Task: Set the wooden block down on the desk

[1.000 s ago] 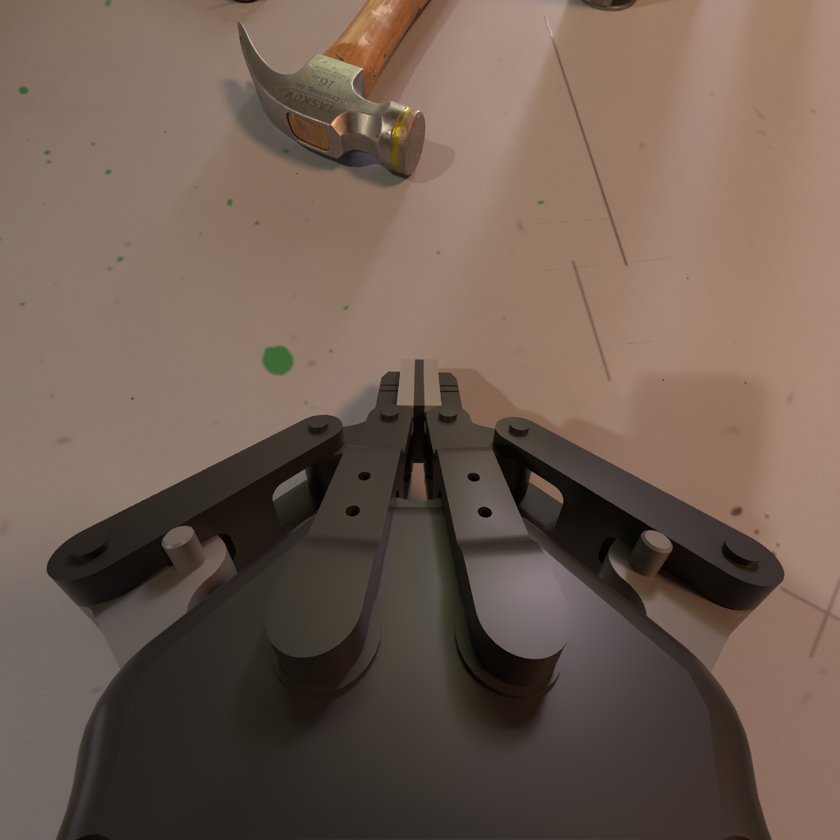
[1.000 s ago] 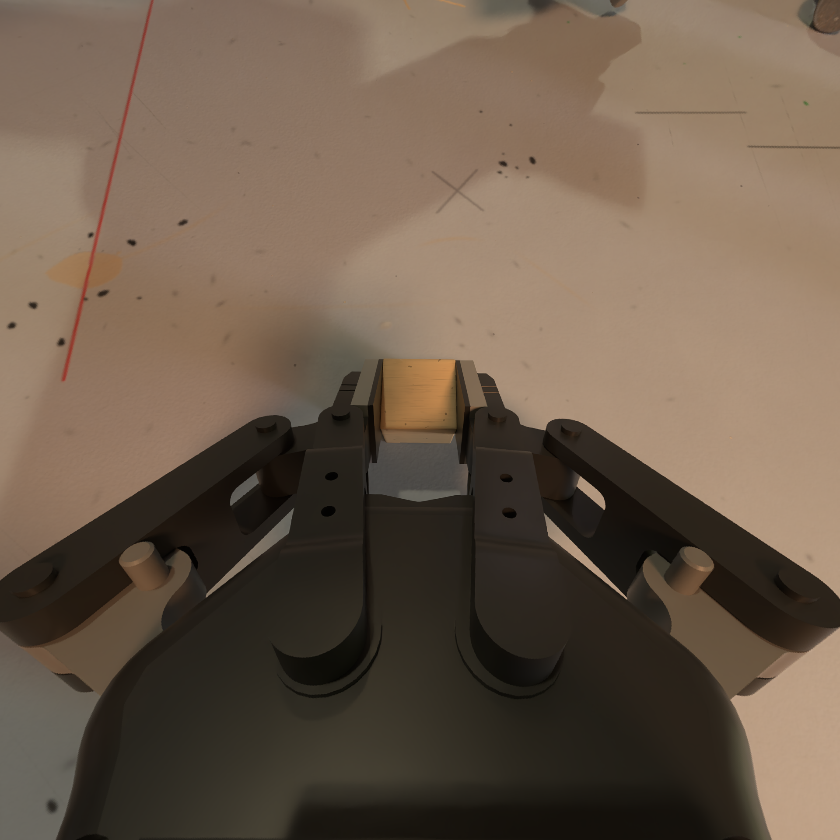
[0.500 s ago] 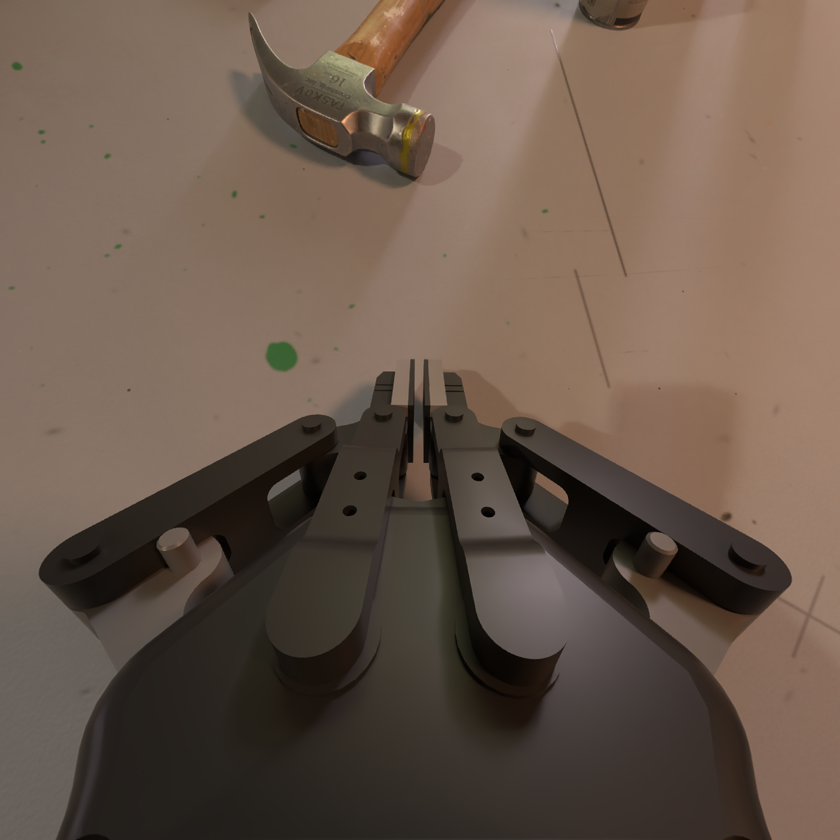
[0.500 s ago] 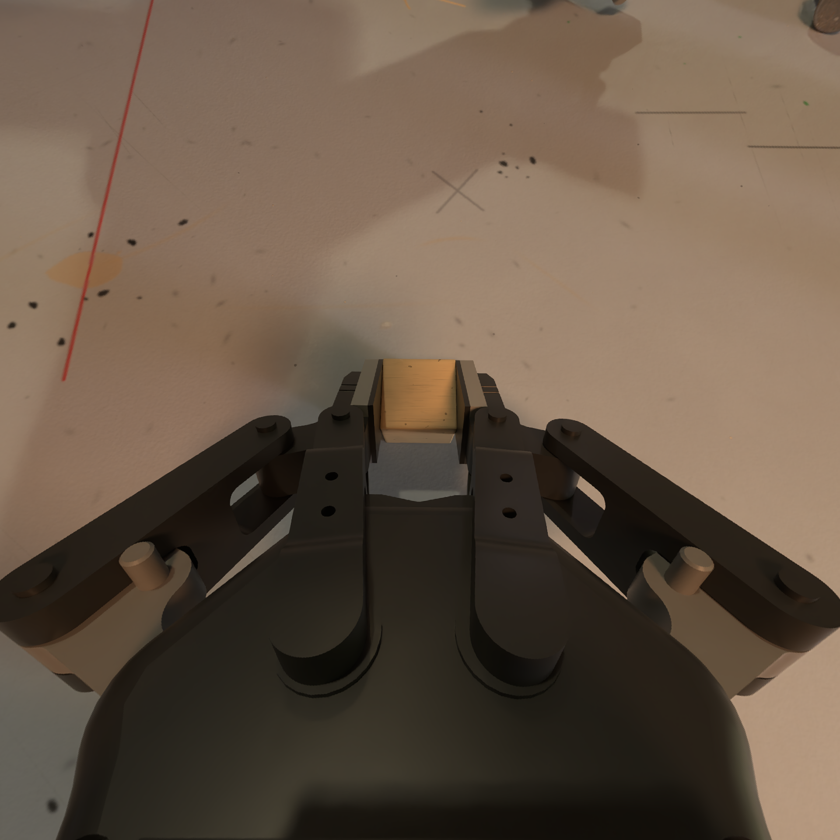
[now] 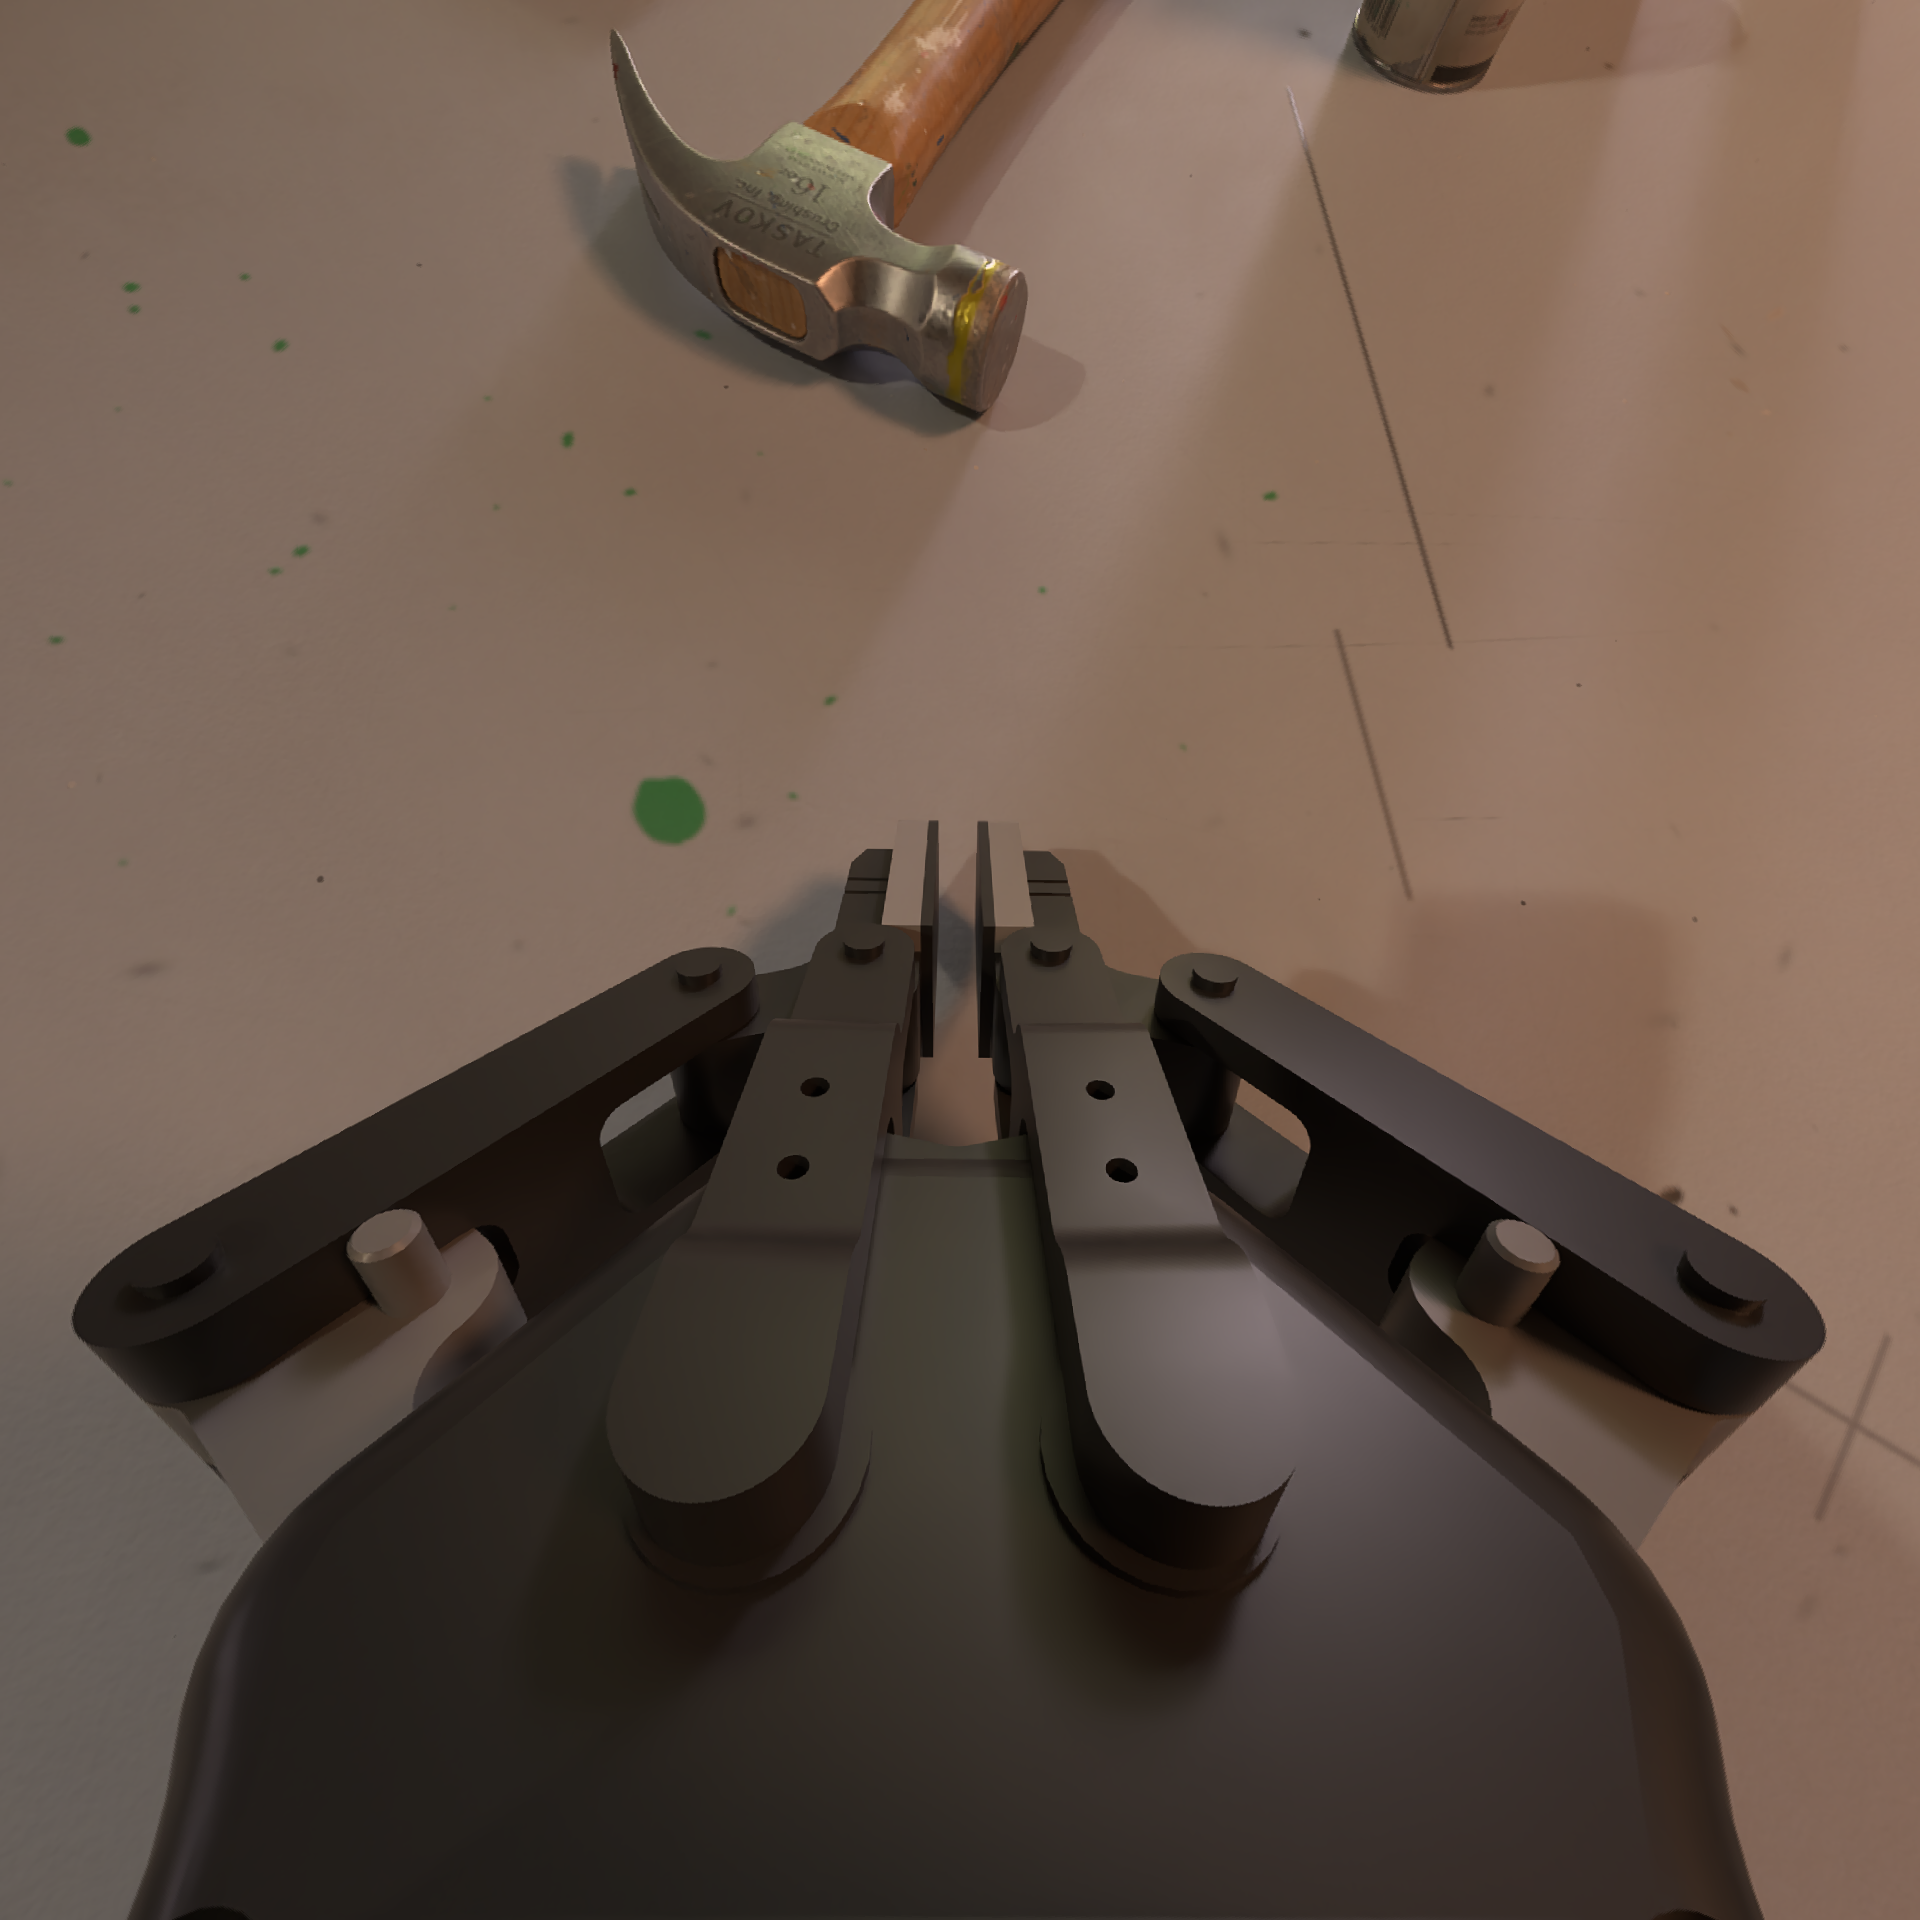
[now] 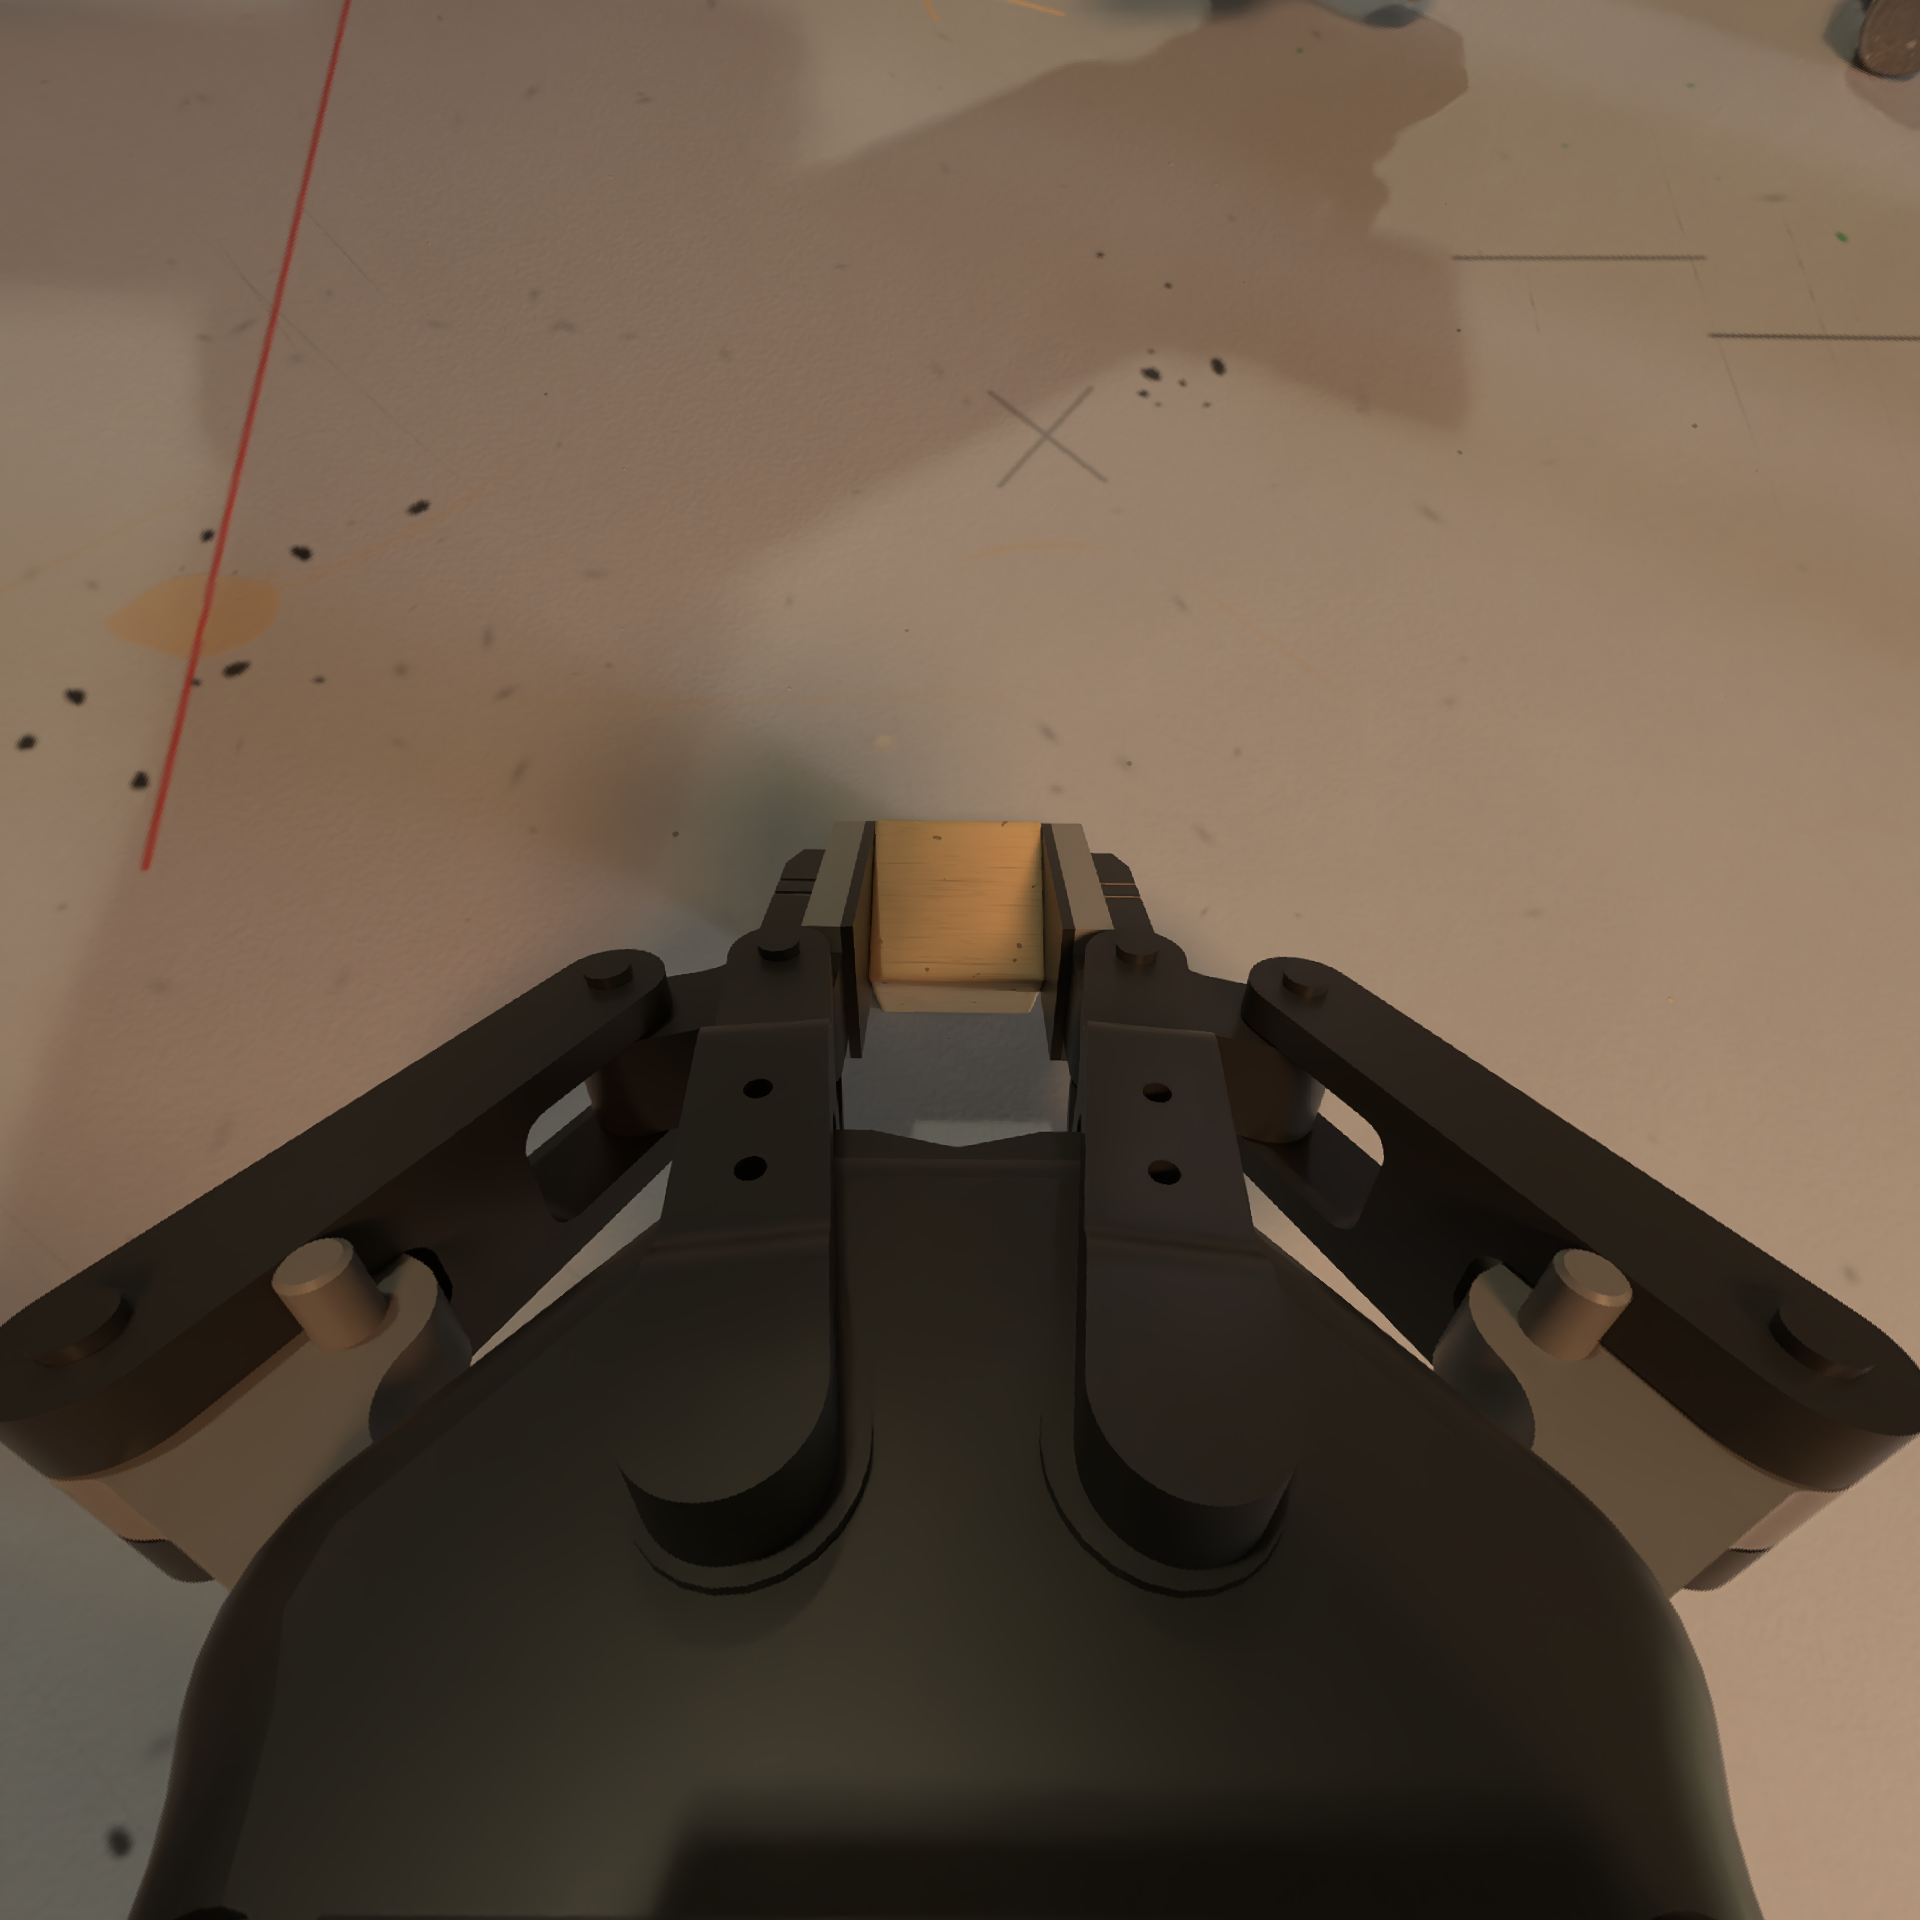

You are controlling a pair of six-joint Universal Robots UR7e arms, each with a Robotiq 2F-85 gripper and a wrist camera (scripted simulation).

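The wooden block [image 6: 956, 920] is small, pale and square-faced, and it sits between the pads of my right gripper [image 6: 958, 894], which is shut on it. The block is low over the pale desk [image 6: 1403, 727], with a dark shadow right under it; I cannot tell whether it touches. My left gripper [image 5: 956, 873] is empty and low over the desk [image 5: 416, 623], its jaws a narrow gap apart. The block does not show in the left wrist view.
A claw hammer [image 5: 831, 249] with a wooden handle lies ahead of the left gripper. A small jar [image 5: 1439, 42] stands at the far right of it. A round object [image 6: 1886, 42] sits at the top right of the right wrist view. A red line [image 6: 249, 416] crosses the desk.
The left gripper's jaws have parted slightly, and the hammer and jar have slid to the right in its view. The right gripper and the block have not moved.
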